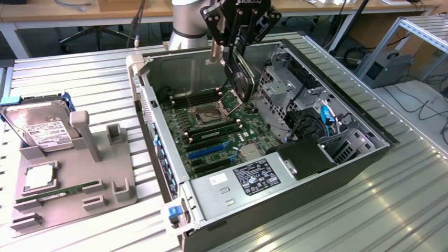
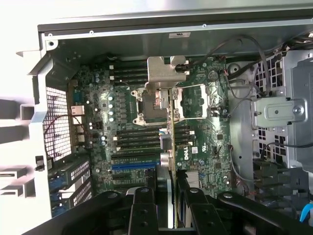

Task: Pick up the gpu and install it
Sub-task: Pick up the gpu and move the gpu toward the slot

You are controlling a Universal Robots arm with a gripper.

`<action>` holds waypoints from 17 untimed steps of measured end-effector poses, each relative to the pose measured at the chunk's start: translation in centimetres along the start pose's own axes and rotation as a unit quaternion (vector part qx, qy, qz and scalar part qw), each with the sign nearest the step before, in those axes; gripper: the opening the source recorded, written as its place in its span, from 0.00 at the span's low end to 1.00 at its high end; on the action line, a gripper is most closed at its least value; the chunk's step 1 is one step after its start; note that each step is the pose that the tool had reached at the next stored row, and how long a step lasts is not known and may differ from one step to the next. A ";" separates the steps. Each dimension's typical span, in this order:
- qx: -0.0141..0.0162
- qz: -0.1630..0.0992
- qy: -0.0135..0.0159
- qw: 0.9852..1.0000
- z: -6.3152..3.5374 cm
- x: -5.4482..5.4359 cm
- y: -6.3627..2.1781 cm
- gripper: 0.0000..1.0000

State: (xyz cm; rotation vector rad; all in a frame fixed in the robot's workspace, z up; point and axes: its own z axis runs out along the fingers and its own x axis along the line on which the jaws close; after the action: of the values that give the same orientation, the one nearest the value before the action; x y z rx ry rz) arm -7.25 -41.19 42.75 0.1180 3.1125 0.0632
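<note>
Card in the grip, and we are over the open machine. Our gripper [image 1: 234, 44] is clamped on the top edge of the graphics card [image 1: 240, 73], fingers narrow with the board between them. The card hangs on edge, long side pointing down into the computer case [image 1: 350, 173]. Held that way, its bottom edge can meet a slot straight on. That is our reading of it.

From the wrist, the gripper [image 2: 171, 198] frames the graphics card [image 2: 172, 132] as a thin line running across the motherboard [image 2: 127, 137], with the silvery bracket [image 2: 164, 73] at its far end. Its line passes just beside the processor socket [image 2: 149, 103]. The card looks clear of the board, not yet seated. The blue slots [image 1: 206, 149] lie nearer to us than where it hangs.

Now the containers. The case lies on its side with the panel off, so everything inside faces up. It holds the motherboard [image 1: 210, 131], a metal drive cage [image 1: 280, 86] and a black box [image 1: 308, 157] at the near end.

On the exterior view's left, a grey parts holder [image 1: 105, 184] sits on the table [image 1: 364, 220]. It keeps a hard drive [image 1: 42, 128] propped up, a processor chip [image 1: 39, 176] lying flat and a green memory stick [image 1: 60, 191].
</note>
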 end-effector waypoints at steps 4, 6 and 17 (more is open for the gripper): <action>0.000 0.000 0.000 1.000 0.03 -0.2 0.02 0.27; 0.000 0.000 0.000 1.000 0.04 -0.4 0.03 0.27; 0.000 0.000 0.000 1.000 0.20 -1.2 0.08 0.27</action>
State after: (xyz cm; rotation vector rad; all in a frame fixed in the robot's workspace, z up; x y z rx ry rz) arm -6.04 -41.19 42.58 0.1179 3.1125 0.0627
